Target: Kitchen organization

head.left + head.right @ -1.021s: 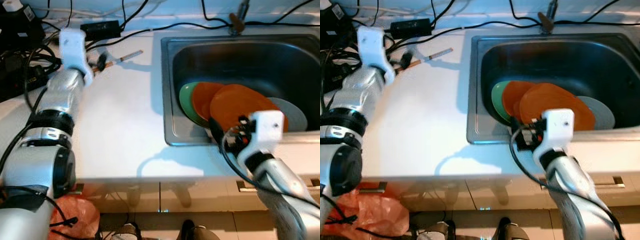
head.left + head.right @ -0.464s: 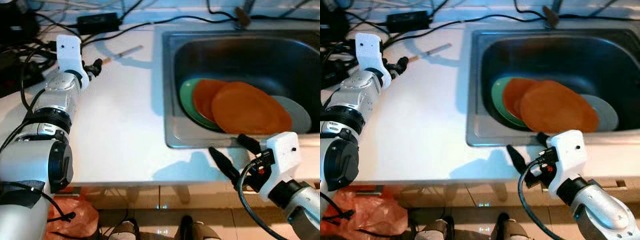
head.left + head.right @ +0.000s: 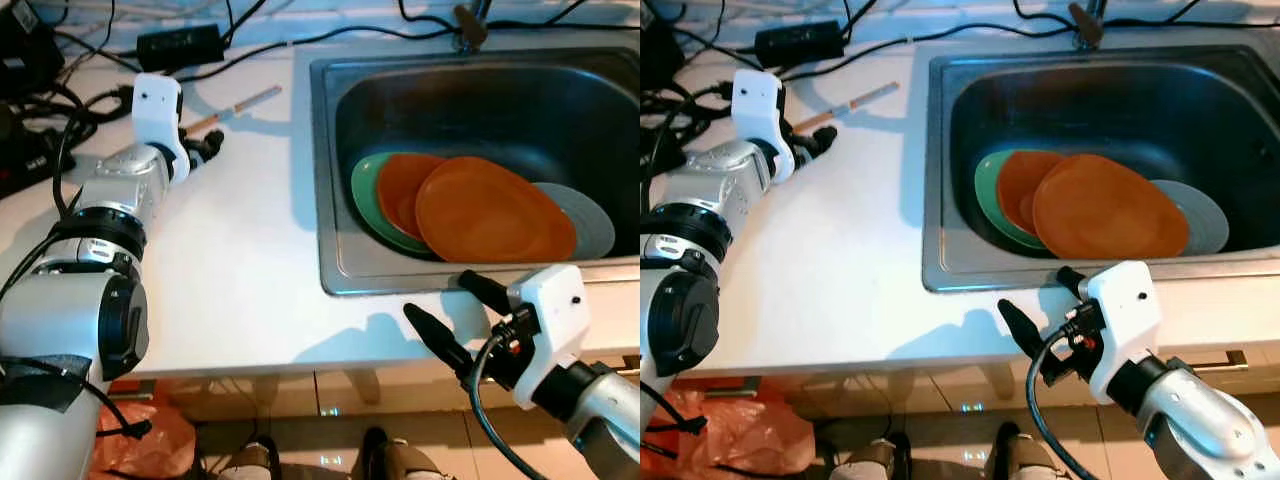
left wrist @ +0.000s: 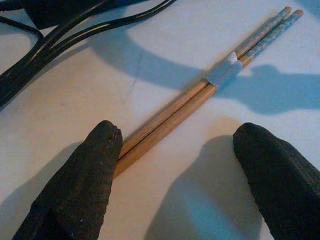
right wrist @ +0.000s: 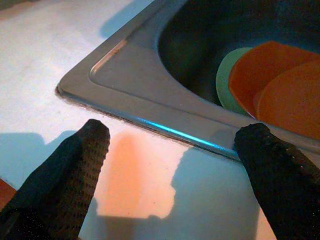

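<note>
The white counter [image 3: 240, 250] carries a steel sink [image 3: 330, 180] at about 2 o'clock of the head view, with a stack of plates inside: a large orange plate [image 3: 495, 210] on top, a smaller orange plate [image 3: 395, 190] under it, a green plate [image 3: 365, 195] at the bottom and a grey plate [image 3: 590, 215] toward 3 o'clock. The step in hand looks to be picking up the chopsticks [image 4: 200, 97], a taped wooden pair lying on the counter at about 11 o'clock, close to a tangle of black cables [image 3: 60, 70]. The left tool [image 4: 175, 165] hangs low over their near end with its fingers wide apart; one finger [image 4: 95, 160] touches or all but touches the pair, the other stands well clear. To grip well I would shift the tool sideways so the sticks lie midway between the fingers, then close slowly so the pair does not roll or split; keep clear of the cables. The right tool [image 3: 455, 320] hovers at 5 o'clock over the counter's front edge just before the sink rim, fingers spread and empty.

A second ago the right tool was at the sink's front rim beside the plates; it has since drawn back toward the counter edge; the left tool has come nearer the chopsticks; the camera has also shifted.
</note>
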You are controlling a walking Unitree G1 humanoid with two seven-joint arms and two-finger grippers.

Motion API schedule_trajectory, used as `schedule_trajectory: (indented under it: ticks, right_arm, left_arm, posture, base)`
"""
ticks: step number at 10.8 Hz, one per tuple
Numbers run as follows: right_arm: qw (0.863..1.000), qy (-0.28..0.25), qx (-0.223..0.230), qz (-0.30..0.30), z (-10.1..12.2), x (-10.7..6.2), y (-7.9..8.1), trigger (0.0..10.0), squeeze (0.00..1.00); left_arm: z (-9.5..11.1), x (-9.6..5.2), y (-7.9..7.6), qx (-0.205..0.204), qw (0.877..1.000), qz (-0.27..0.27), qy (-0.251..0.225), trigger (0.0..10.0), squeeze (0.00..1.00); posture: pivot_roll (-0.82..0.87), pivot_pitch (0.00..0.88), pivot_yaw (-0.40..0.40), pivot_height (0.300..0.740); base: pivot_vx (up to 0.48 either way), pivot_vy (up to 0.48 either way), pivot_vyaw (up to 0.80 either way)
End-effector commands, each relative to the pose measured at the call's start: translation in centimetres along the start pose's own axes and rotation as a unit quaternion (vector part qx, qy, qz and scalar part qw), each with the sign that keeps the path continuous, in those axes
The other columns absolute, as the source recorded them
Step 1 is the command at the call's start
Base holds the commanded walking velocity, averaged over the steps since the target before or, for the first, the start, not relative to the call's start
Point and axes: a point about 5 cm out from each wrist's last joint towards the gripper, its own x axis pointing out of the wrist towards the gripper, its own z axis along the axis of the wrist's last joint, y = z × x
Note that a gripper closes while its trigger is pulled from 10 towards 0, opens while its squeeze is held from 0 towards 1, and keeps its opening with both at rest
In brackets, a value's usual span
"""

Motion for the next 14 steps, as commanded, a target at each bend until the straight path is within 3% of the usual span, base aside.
schedule_trajectory:
  ticks: [1,6,10,12,14]
  right_arm:
    - [0.996,0.074,0.039,0.018,-2.4,0.4,0.3,10.0,0.0]
    - [0.997,0.068,0.028,0.021,-2.1,1.3,-0.6,10.0,0.0]
    - [0.997,0.069,0.019,0.032,-2.2,2.7,-1.2,10.0,0.0]
    - [0.997,0.067,0.011,0.034,-2.2,3.0,-1.5,10.0,0.0]
    - [0.997,0.065,0.009,0.036,-2.2,3.5,-1.6,10.0,0.0]
  left_arm:
    - [-3.3,-0.3,0.4,-0.001,0.998,-0.01,0.068,10.0,0.0]
    - [-4.5,-1.1,1.5,-0.008,0.993,-0.065,0.101,10.0,0.0]
    - [-5.8,-3.0,3.3,-0.039,0.985,-0.099,0.133,10.0,0.0]
    - [-5.4,-6.2,3.1,-0.033,0.977,-0.157,0.142,10.0,0.0]
    - [-5.2,-8.0,2.0,-0.029,0.97,-0.189,0.151,10.0,0.0]
  posture:
    - [-0.1,0.26,0.064,0.74]
    - [-0.05,0.248,0.059,0.74]
    - [0.01,0.237,0.052,0.74]
    - [0.03,0.23,0.053,0.74]
    - [0.05,0.223,0.056,0.74]
  base:
    - [0.0,0.0,0.0]
    - [0.0,0.0,0.0]
    - [0.0,0.0,0.0]
    - [0.0,0.0,0.0]
    - [0.0,0.0,0.0]
